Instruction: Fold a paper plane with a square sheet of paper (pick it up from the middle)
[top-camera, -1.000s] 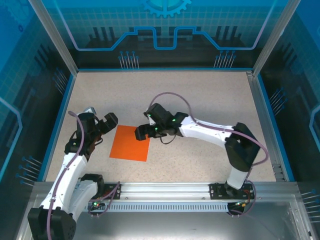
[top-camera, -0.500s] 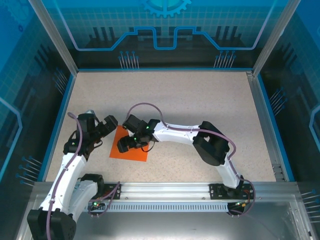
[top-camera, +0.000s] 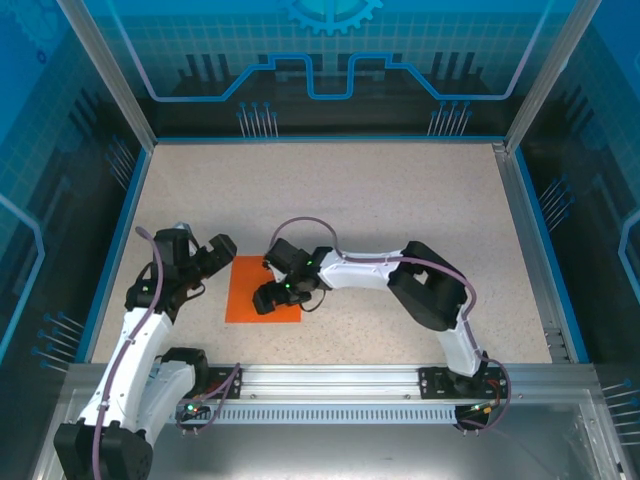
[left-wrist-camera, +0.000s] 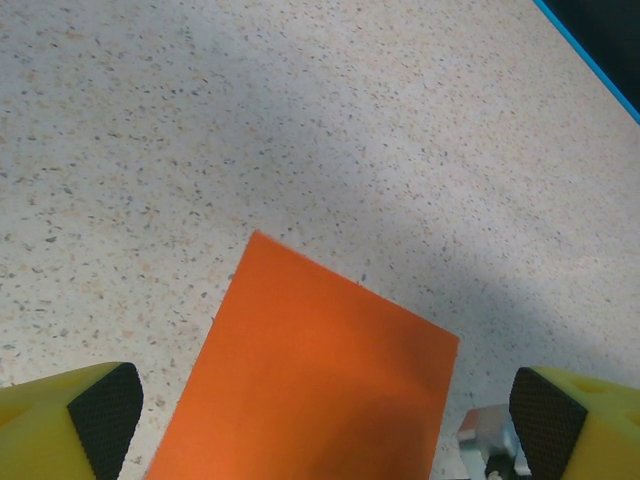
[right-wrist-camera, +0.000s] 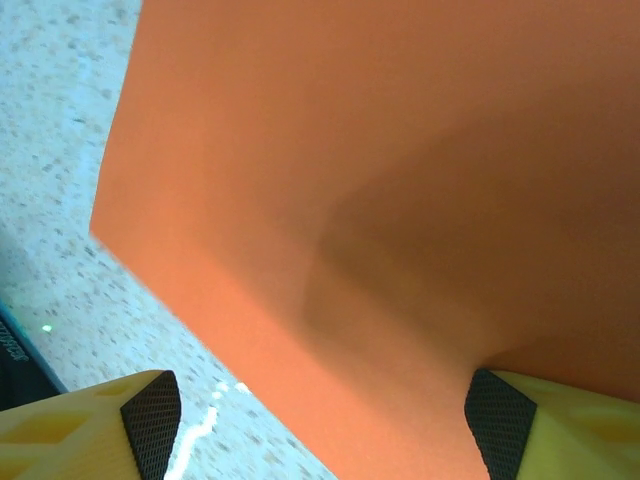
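Speckled beige tabletop (top-camera: 400, 200), blue-tinted glass walls (top-camera: 330, 60), aluminium rail (top-camera: 350, 378) along near edge

Orange square sheet of paper (top-camera: 243, 292), unfolded, flat

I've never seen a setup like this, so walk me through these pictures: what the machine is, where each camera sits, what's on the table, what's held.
The machine is a left arm and a right arm, bolted at the near edge of a speckled table. The overhead picture looks down on both; the other two come from a camera on each wrist. One orange square sheet of paper lies flat on the table. The left fingers stand open at its edge; the right fingers stand open over it. Nothing is held.
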